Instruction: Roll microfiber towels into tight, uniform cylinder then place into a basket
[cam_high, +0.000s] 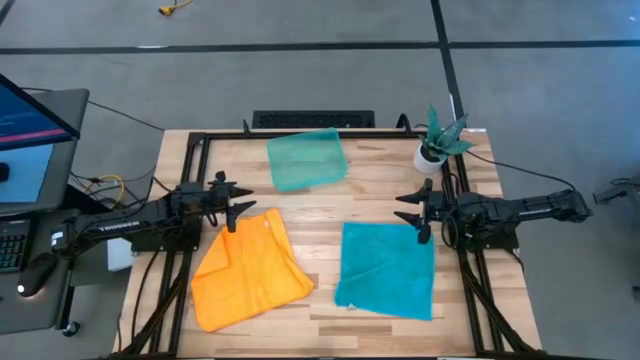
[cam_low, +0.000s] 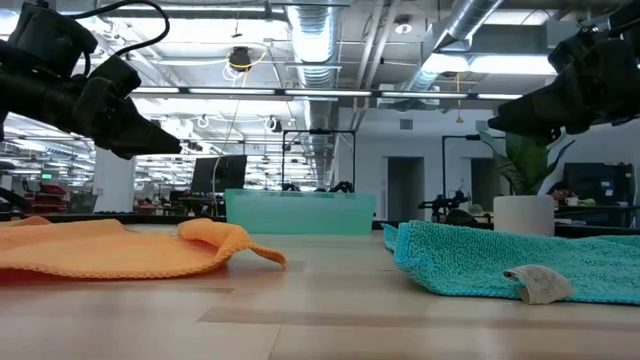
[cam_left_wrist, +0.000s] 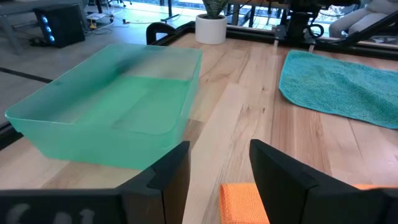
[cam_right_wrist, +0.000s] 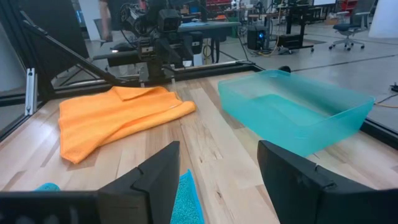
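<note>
Plainly, left gripper (cam_high: 237, 198) and right gripper (cam_high: 412, 212) are part open, empty.

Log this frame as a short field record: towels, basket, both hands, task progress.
orange towel: flat, unrolled, rumpled, table's left side
teal towel: flat, unrolled, right side
basket: empty, far middle of table
left hand: open, holding nothing, above orange towel's far edge
right hand: open, holding nothing, above teal towel's far edge
plant pot: far right corner
progress: no towel rolled yet
</note>
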